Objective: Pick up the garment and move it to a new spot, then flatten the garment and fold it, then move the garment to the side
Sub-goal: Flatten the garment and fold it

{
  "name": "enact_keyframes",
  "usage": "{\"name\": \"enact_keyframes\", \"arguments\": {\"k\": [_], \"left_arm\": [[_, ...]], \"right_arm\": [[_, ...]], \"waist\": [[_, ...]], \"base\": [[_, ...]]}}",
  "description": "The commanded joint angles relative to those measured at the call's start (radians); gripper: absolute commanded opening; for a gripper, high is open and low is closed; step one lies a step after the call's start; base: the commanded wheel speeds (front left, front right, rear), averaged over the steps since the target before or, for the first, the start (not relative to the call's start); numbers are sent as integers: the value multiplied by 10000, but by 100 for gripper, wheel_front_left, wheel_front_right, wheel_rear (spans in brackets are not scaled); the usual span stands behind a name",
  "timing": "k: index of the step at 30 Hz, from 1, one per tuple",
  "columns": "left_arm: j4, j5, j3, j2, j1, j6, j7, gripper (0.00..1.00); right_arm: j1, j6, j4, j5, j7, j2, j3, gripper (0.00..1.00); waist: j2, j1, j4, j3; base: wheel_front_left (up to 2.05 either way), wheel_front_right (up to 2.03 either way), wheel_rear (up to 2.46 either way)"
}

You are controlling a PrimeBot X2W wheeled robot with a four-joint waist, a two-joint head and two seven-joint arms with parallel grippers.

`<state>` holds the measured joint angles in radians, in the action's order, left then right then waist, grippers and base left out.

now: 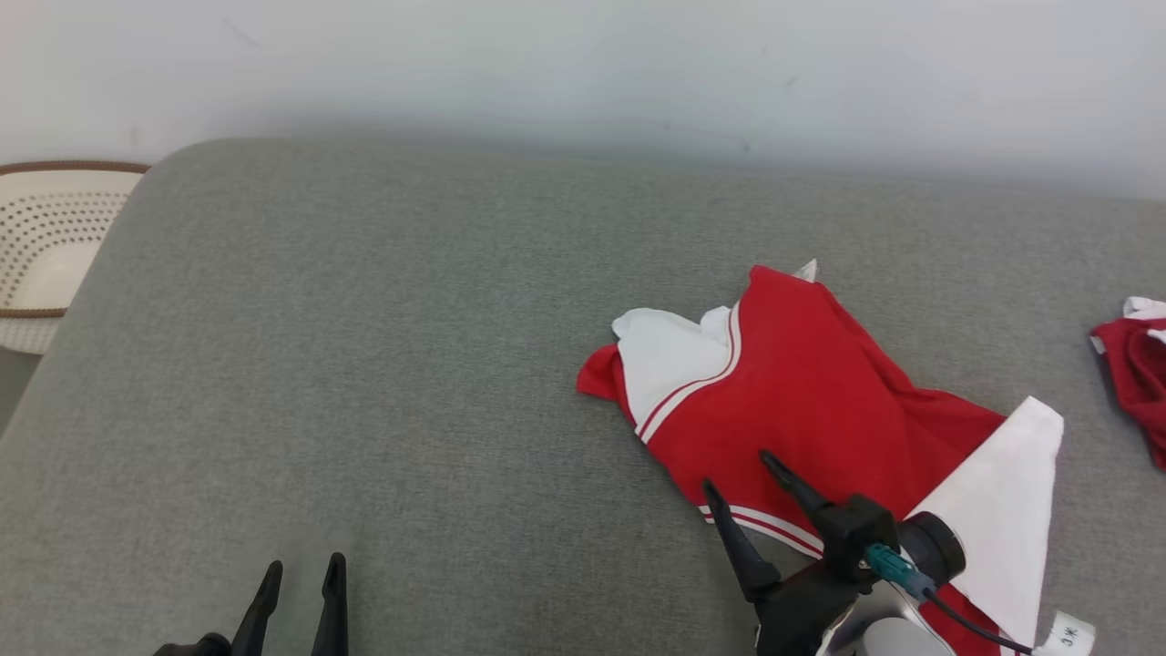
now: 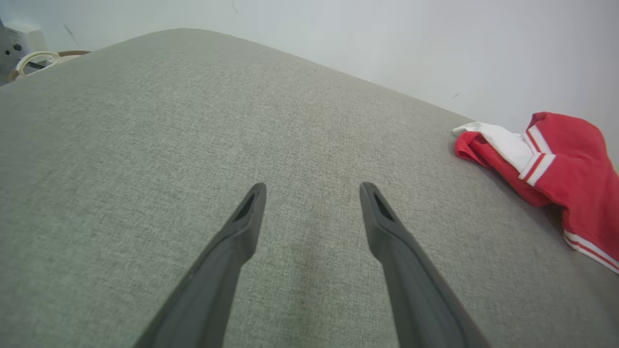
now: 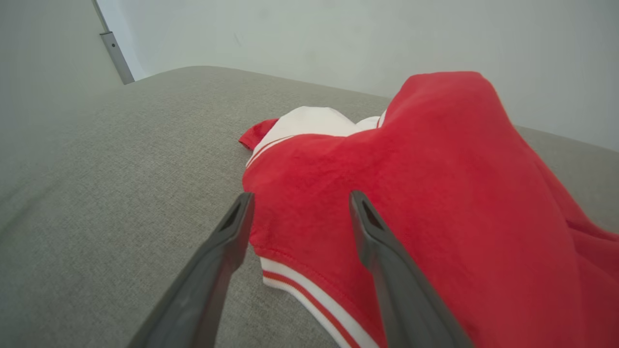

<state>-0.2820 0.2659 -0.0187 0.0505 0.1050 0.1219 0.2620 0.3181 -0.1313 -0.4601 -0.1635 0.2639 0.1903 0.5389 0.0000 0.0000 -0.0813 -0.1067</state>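
Head view shows us the grey cushion (image 1: 364, 383), widest of all, with the red-and-white garment (image 1: 802, 392) lying crumpled on its right half. Our right gripper (image 1: 736, 472) hovers at the garment's near striped hem, fingers spread, holding nothing. Our left gripper (image 1: 305, 562) stands spread too, over bare cushion, well apart from the garment.
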Motion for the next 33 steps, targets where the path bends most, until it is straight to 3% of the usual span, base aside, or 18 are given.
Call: {"name": "enact_keyframes", "arguments": {"k": [1, 7, 20, 21, 22, 23, 24, 25, 33], "left_arm": [[-13, 87, 10, 1, 20, -31, 39, 100], [20, 189, 24, -1, -66, -81, 39, 100], [85, 339, 143, -1, 20, -161, 39, 100], [87, 331, 156, -1, 45, -160, 39, 100], [91, 354, 170, 1, 67, -169, 39, 100], [93, 364, 192, 1, 80, -174, 39, 100], [96, 364, 217, 1, 93, -168, 39, 100], [95, 371, 235, -1, 109, -167, 39, 100], [36, 410, 287, -1, 105, -151, 39, 100]], "right_arm": [[200, 10, -176, -61, 0, 61, 264, 100], [551, 10, -880, 73, -2, 97, 561, 100], [986, 10, -2090, 1155, -2, -242, -19, 97], [1031, 10, -2170, 1226, -2, -288, -85, 93], [1067, 10, -2256, 1301, -2, -324, -154, 81], [1099, 10, -2333, 1360, -3, -361, -206, 50], [1148, 10, -2399, 1413, -2, -396, -260, 34], [1206, 10, -2451, 1468, -3, -433, -303, 0], [1320, 10, -1816, 1441, 0, -514, -674, 0]], "waist": [[0, 0, -322, -92], [0, 0, -746, -241], [0, 0, -935, -504], [0, 0, -942, -524], [0, 0, -950, -540], [0, 0, -961, -555], [0, 0, -973, -569], [0, 0, -983, -585], [0, 0, -1023, -664]], "base": [[0, 0, 0], [0, 0, 0], [0, 0, 0], [0, 0, 0], [0, 0, 0], [0, 0, 0], [0, 0, 0], [0, 0, 0], [0, 0, 0]]}}
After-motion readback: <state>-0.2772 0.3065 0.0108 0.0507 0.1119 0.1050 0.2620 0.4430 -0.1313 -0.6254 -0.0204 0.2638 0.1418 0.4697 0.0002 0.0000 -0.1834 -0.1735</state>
